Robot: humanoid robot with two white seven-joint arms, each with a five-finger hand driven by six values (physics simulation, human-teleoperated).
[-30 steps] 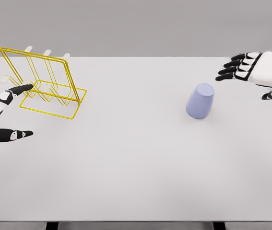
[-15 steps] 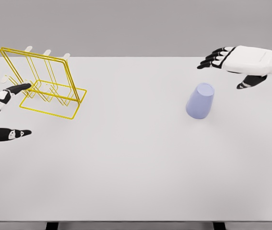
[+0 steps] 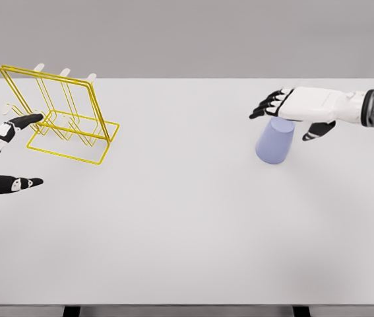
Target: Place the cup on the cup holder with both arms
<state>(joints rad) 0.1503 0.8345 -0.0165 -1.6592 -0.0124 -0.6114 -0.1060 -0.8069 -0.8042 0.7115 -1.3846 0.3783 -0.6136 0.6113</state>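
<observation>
A pale blue cup [image 3: 275, 142] stands upside down on the white table [image 3: 187, 231], right of the middle. My right hand [image 3: 287, 113] reaches in from the right and hovers just over the cup's top, fingers spread flat and thumb hanging beside it, holding nothing. A yellow wire cup holder [image 3: 58, 112] with pale pegs stands at the far left. My left hand [image 3: 7, 153] sits open at the left edge, its index fingertip close to the holder's left side.
The table's far edge runs just behind the holder and the right hand. Between holder and cup lies a wide stretch of bare table top.
My right hand has travelled left and a little lower, from the far right edge to above the cup. The left hand, cup and holder have stayed put.
</observation>
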